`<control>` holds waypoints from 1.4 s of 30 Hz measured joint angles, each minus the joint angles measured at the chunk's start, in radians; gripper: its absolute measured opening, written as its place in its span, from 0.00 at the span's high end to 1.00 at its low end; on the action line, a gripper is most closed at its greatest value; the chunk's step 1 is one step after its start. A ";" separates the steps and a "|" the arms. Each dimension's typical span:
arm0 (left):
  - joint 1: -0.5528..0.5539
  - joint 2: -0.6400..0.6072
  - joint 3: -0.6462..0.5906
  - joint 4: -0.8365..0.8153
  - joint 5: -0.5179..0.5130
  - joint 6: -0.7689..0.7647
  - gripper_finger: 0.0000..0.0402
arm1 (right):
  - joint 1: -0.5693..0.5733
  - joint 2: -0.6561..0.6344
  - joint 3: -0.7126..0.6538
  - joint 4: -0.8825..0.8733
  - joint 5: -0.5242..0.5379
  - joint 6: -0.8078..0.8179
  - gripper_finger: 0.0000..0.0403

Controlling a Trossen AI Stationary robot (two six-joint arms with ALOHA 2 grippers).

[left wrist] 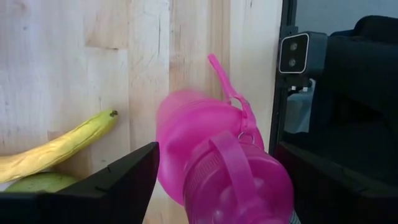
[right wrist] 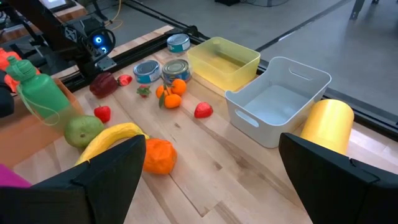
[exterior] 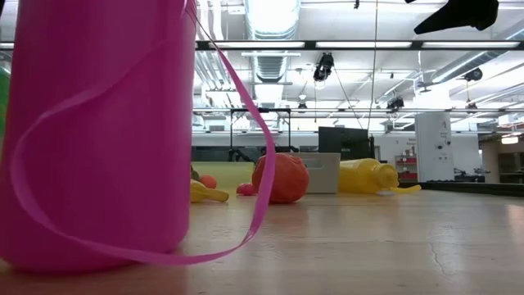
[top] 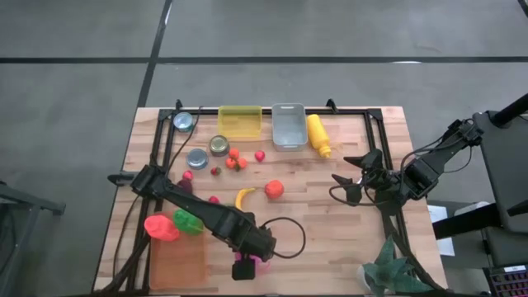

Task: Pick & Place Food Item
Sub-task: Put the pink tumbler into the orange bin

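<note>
Left gripper (top: 247, 266) straddled a pink bottle (left wrist: 224, 168) at the table's (top: 330, 239) six o'clock edge.

Its fingers (left wrist: 118, 180) stood spread either side of the bottle, not visibly clamping it, while the right gripper (top: 351, 177) waited released near three o'clock. The likely food items, a banana (top: 243, 196) and orange (top: 274, 189), lay at centre, toward twelve o'clock of the left gripper. Best practice, I judged: lift clear of the bottle, centre over one fruit, then descend squarely.

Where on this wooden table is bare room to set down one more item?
Bare wood lies between the orange ball-shaped fruit and the open right gripper, below the yellow mustard bottle. It is crowded around the tins and small red fruits.
</note>
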 joint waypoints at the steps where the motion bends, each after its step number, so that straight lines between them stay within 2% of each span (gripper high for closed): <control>1: 0.000 0.000 0.000 -0.003 0.000 0.000 0.20 | 0.000 0.000 0.000 0.000 0.000 0.000 0.10; 6: -0.001 0.000 0.000 -0.013 0.000 0.000 0.24 | 0.000 0.000 0.000 0.000 0.000 0.000 0.10; 20: -0.001 0.000 0.001 -0.033 -0.012 -0.004 0.48 | -0.001 0.000 0.000 0.000 0.000 0.000 0.10; 30: -0.001 0.000 0.001 -0.036 -0.010 -0.014 0.48 | -0.001 0.000 0.000 0.000 0.000 0.000 0.10; 42: -0.004 -0.018 0.079 -0.087 0.073 -0.204 0.48 | -0.001 0.000 0.000 0.000 0.000 0.000 0.10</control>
